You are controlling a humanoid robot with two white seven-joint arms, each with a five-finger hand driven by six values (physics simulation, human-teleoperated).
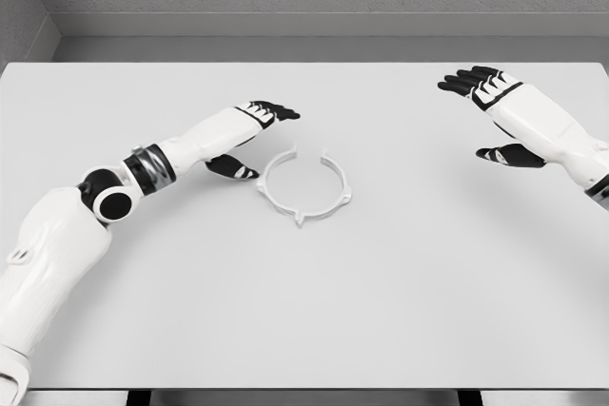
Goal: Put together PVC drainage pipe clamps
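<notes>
Head view: white plastic ring-shaped pipe clamp (304,187) flat on white table (400,311), gap facing far edge. Left hand (249,140) just left of clamp, fingers spread, thumb near rim, holding nothing. Right hand (495,111) well right of clamp, spread, empty.

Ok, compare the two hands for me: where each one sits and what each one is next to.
1. The left hand is near the table's middle, right beside the white pipe clamp; the right hand is far off toward the right side, with nothing near it.
2. The left hand's thumb reaches toward the clamp's rim; the right hand's thumb points at bare table.
Both are open, holding nothing, with dark fingers extended.
</notes>
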